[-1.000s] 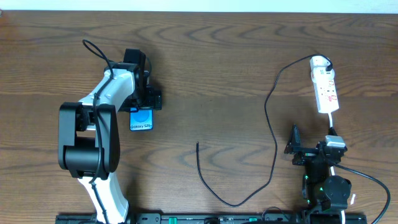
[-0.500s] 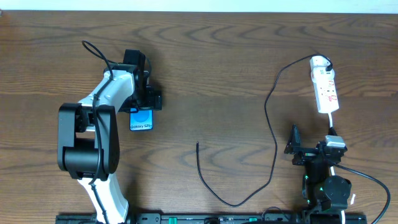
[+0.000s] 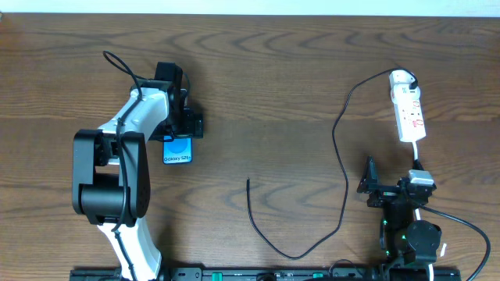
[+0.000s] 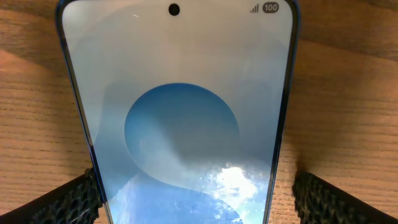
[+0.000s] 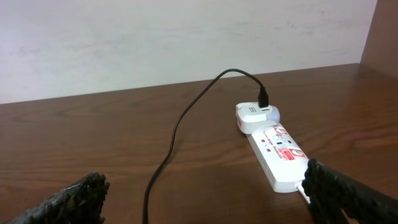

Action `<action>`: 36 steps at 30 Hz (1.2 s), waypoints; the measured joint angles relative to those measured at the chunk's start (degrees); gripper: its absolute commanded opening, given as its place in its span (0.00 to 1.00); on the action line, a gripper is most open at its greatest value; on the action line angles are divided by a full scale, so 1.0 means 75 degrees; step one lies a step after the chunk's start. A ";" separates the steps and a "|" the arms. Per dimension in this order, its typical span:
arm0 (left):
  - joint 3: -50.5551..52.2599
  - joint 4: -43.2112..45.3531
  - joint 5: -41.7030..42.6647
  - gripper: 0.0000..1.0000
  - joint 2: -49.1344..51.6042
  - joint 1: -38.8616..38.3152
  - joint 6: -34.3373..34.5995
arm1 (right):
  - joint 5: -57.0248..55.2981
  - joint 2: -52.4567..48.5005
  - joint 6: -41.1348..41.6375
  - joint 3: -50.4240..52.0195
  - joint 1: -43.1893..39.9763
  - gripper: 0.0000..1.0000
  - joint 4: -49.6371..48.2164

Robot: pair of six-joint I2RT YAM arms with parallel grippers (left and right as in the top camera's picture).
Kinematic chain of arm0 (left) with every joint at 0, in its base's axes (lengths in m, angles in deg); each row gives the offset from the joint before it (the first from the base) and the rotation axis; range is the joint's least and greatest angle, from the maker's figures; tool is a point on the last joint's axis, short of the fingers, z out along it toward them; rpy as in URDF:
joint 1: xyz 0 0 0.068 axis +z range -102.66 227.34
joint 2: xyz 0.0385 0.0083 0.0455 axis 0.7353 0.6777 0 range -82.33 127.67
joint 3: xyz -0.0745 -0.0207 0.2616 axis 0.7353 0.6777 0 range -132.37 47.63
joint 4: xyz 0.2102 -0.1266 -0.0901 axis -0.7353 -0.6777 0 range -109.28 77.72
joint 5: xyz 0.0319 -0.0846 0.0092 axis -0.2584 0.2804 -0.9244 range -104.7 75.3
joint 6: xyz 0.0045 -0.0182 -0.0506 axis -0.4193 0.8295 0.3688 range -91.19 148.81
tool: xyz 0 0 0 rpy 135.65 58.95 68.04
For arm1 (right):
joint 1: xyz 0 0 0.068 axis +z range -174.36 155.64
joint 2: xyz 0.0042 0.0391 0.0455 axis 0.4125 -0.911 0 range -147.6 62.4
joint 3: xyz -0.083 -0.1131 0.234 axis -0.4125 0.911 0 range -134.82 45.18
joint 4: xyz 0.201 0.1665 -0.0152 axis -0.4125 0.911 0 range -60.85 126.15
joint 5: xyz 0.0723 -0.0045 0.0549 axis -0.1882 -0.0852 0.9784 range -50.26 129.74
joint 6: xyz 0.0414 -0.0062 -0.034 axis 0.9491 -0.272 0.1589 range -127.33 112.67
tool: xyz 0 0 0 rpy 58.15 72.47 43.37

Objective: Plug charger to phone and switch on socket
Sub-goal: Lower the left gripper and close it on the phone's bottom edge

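Observation:
The phone [image 3: 178, 151] lies flat on the wooden table at the left, blue screen up; it fills the left wrist view [image 4: 180, 112]. My left gripper [image 3: 179, 129] is open and straddles the phone's far end, one finger on each side [image 4: 199, 199]. The charger cable [image 3: 344, 195] runs from the socket in a long loop to its free plug tip [image 3: 248, 182] at the table's middle. The socket [image 3: 409, 113] lies at the far right and shows in the right wrist view [image 5: 280, 155]. My right gripper [image 3: 394, 187] is open and empty in front of it [image 5: 205, 199].
A white adapter [image 5: 252, 115] sits in the socket's far end with the black cable [image 5: 180, 124] leaving it. The socket's white cord [image 3: 418, 160] runs toward my right arm. A pale wall stands behind the table's far edge.

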 measured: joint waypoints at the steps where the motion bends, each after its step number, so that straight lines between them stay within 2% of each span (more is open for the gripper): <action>1: 0.0000 0.0000 0.0000 0.98 0.0000 0.0000 0.0000 | 0.0000 0.0000 0.0000 0.0000 0.0000 0.99 0.0000; 21: 0.0000 0.0000 0.0000 1.00 0.0000 0.0000 0.0000 | 0.0000 0.0000 0.0000 0.0000 0.0000 0.99 0.0000; 23: 0.0000 0.0003 0.0000 0.96 0.0000 0.0000 0.0000 | 0.0000 0.0000 0.0000 0.0000 0.0000 0.99 0.0000; 36: 0.0000 0.0020 0.0000 0.89 0.0000 0.0000 0.0003 | 0.0000 0.0000 0.0000 0.0000 0.0000 0.99 0.0000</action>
